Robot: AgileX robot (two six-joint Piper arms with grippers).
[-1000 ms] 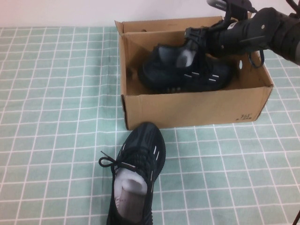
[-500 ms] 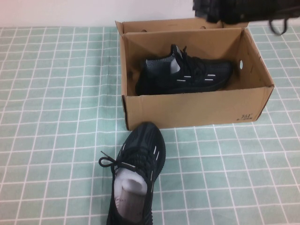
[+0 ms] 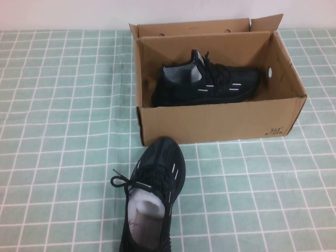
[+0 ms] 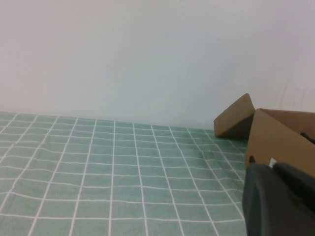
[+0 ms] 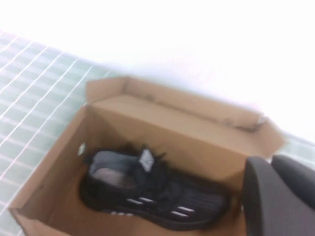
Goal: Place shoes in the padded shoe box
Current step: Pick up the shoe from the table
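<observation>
One black sneaker (image 3: 207, 84) stands upright inside the open brown shoe box (image 3: 210, 123), toe toward the right wall. The other sneaker (image 3: 155, 194) stands on the tablecloth in front of the box, toe pointing at it, with white paper stuffed inside. Neither arm shows in the high view. My right gripper (image 5: 269, 160) is shut and empty, moving back high up, clear of the box (image 5: 162, 118), and looking down at the sneaker (image 5: 152, 189) inside. My left gripper (image 4: 272, 167) is shut and empty, low over the table beside the box (image 4: 280, 137).
A green checked tablecloth (image 3: 63, 131) covers the table. A white wall (image 4: 147, 59) runs behind the box. The box's flaps (image 3: 265, 23) stand open at the back.
My right arm let go of the sneaker in the box, rose out of the high view and shut its gripper. The sneaker settled upright. The front sneaker has not moved.
</observation>
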